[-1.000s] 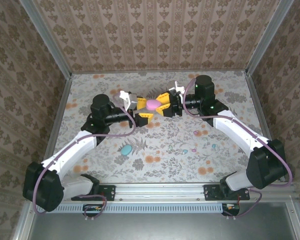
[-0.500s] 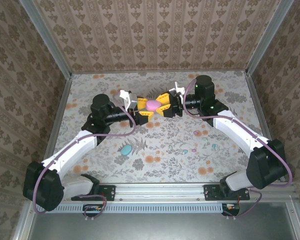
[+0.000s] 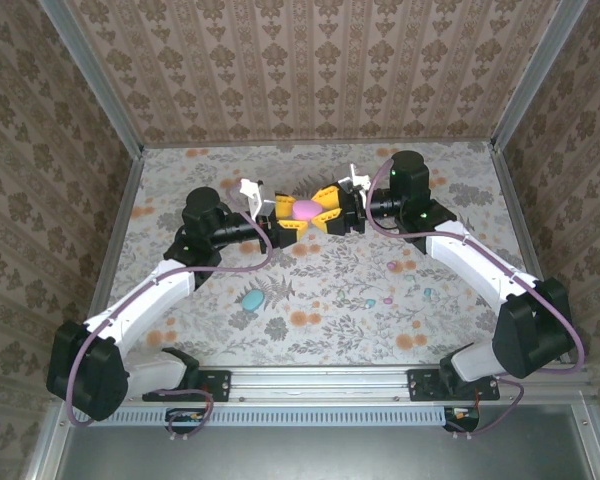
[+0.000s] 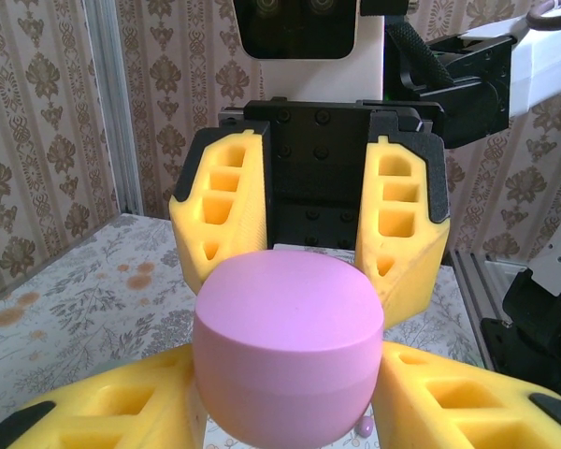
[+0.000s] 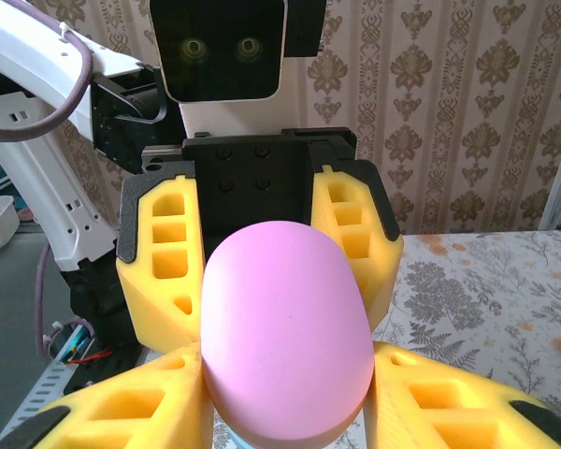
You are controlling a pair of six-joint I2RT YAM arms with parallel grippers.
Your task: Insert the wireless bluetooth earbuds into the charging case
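The smooth pink egg-shaped plastic case [image 3: 307, 209], likely light and slippery, is being pinched at each end by left and right jaws.

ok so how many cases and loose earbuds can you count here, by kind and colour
pink case: 1
blue case: 1
earbuds: 4 that can be made out from above; they are tiny against the flowered cloth
total: 6
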